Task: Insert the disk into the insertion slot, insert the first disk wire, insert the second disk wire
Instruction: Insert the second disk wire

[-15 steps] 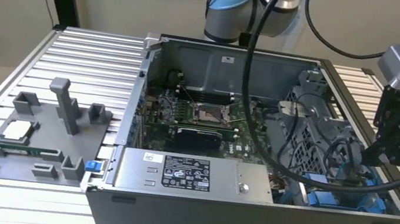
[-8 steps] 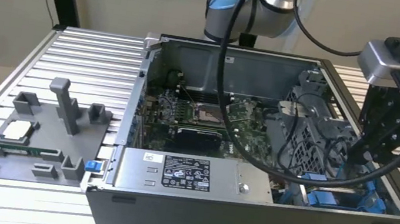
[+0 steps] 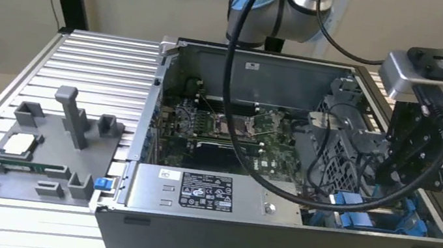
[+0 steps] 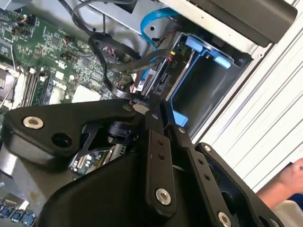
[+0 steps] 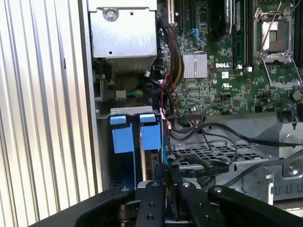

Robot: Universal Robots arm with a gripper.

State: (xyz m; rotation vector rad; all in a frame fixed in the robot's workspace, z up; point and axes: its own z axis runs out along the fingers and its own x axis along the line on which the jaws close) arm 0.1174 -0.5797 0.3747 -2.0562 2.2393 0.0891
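Hovering gripper [image 4: 158, 111] over insertion slot [image 4: 208, 80], fingers pressed together on black wire [image 4: 113, 85]; disk [image 4: 151, 78] seated, wiring unfinished.

disk [image 4: 154, 78]: on edge in slot | insertion slot [image 5: 125, 137]: blue rails
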